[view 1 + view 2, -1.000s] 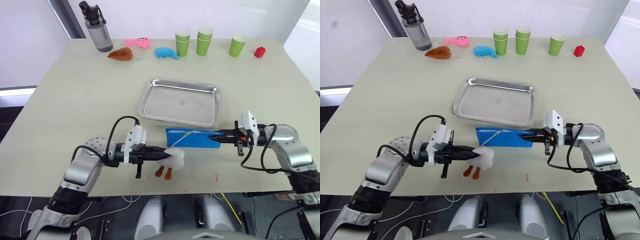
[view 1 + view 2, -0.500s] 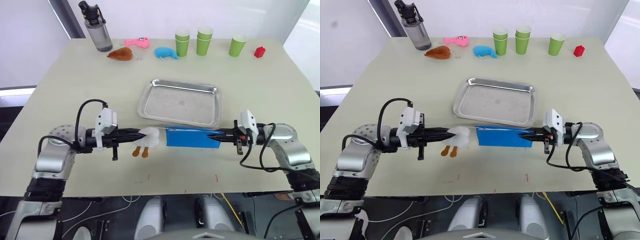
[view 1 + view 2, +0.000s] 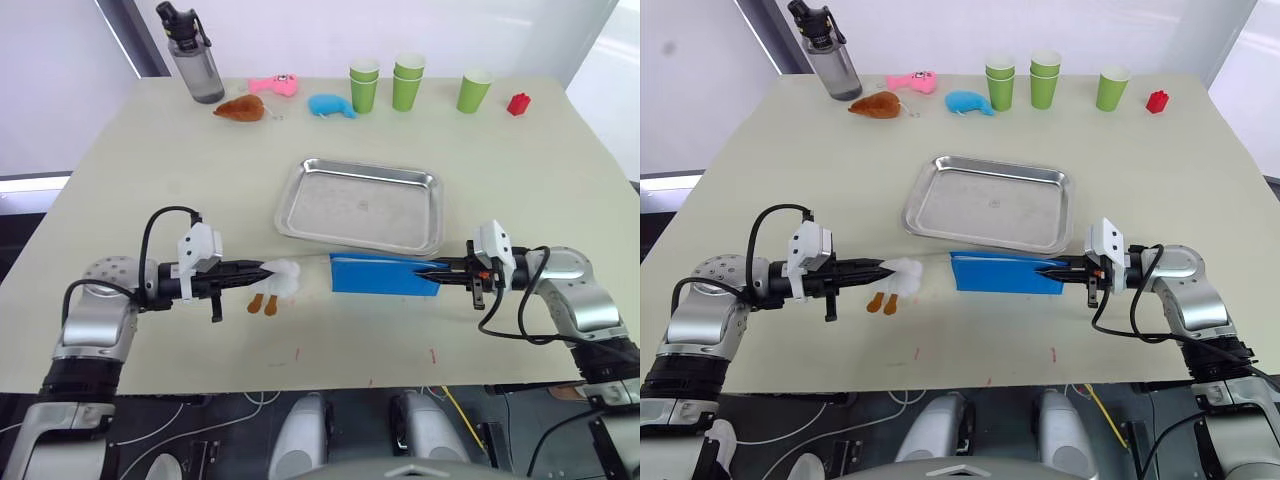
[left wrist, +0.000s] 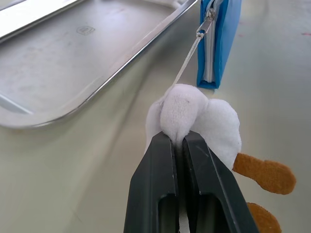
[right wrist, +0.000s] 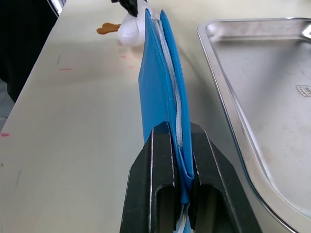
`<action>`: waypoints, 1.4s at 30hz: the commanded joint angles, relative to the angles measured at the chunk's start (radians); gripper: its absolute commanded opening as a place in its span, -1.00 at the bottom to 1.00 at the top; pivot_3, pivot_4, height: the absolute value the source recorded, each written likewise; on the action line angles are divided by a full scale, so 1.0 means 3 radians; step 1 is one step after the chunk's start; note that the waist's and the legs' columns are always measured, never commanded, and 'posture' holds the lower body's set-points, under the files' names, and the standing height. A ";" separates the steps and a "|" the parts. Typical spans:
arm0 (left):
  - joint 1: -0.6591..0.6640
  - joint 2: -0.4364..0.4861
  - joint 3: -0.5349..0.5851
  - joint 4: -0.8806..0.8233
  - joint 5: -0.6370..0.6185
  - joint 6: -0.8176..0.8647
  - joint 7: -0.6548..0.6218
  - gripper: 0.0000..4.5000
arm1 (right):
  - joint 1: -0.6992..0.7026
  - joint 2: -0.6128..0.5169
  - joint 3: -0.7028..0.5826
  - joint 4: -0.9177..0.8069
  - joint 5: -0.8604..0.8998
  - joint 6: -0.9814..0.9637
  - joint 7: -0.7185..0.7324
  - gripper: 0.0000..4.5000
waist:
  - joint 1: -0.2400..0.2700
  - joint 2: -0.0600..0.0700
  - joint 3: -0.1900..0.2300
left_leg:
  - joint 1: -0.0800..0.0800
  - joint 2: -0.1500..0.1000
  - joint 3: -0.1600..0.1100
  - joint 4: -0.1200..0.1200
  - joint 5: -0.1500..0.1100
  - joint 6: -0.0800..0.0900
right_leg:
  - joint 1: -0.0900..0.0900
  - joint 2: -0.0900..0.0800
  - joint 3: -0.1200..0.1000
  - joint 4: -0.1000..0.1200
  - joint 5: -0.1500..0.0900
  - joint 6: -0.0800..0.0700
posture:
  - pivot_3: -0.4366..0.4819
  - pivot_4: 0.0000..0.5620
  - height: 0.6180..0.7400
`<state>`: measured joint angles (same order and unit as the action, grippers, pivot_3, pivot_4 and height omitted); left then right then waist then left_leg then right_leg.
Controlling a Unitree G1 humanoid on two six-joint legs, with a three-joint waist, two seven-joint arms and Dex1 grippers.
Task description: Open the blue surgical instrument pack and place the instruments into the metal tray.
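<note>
I see the blue surgical instrument pack (image 3: 383,274) lying just before the metal tray (image 3: 362,205). My right tool (image 5: 173,145) clamps its end; my left tool (image 4: 177,141) pinches the plush zipper charm (image 4: 194,116). I should pull along the zipper, cord taut, anchoring firmly.
</note>
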<state>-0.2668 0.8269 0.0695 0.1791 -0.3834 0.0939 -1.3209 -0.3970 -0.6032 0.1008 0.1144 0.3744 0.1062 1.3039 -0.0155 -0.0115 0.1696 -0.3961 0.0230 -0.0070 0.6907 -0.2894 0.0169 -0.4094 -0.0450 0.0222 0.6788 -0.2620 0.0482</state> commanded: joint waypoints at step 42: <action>0.0245 -0.0012 -0.0067 0.0417 0.0147 -0.0246 -0.0071 -0.97 | -0.0018 0.0169 -0.0267 -0.0606 0.0517 0.0462 -0.0213 -1.00 | -0.0008 0.0009 -0.0005 | 0.0003 -0.0001 0.0002 -0.0002 0.0000 0.0000 | 0.0000 -0.0002 0.0001 0.0000 0.0000 0.0000 | -0.05 -0.47 0.91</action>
<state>-0.2269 0.7941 0.0493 0.2659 -0.3608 0.0012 -1.3265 -0.3942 -0.5421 0.0105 -0.0559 0.5587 0.3106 1.2139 -0.0179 -0.0089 0.1681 -0.3953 0.0227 -0.0062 0.6900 -0.2894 0.0169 -0.4093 -0.0455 0.0226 0.6790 -0.2621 0.0483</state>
